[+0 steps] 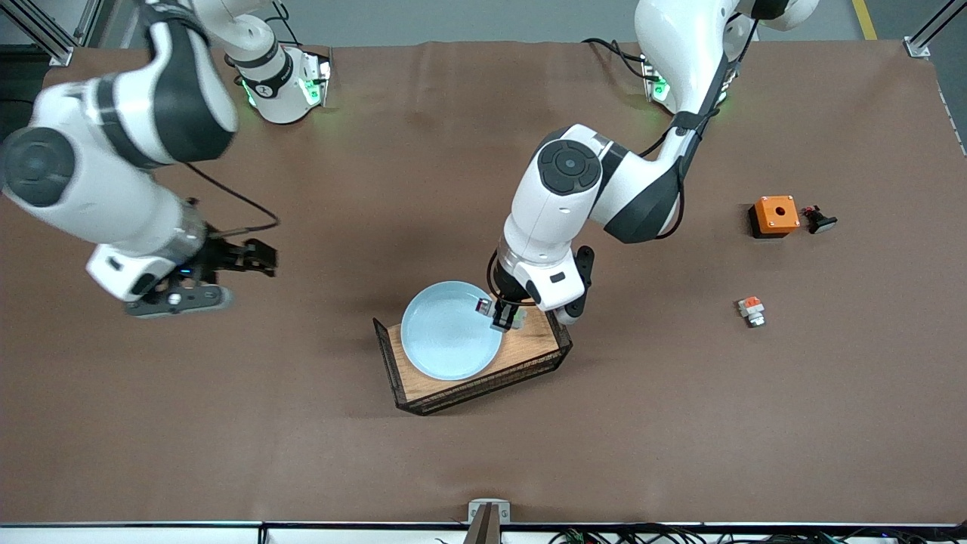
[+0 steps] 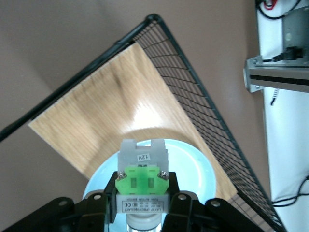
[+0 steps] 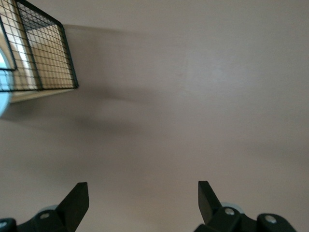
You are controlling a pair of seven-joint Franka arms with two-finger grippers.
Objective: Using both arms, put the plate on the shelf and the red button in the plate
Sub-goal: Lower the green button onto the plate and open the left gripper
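Left gripper (image 2: pixel 142 205) holding red button (image 2: pixel 142 181) labelled "12V" over plate (image 1: pixel 451 340), right gripper (image 3: pixel 143 200) fingers apart

Glossy plate (image 1: pixel 446 344), wood-floored wire-mesh tray (image 1: pixel 529 353)

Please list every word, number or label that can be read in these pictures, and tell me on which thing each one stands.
"12V": on a small white sticker on the pale top of the red button, held in the left gripper above the plate.
White label under its green block: printed lines, too small to read.
Right gripper, tray, orange box: no text visible.
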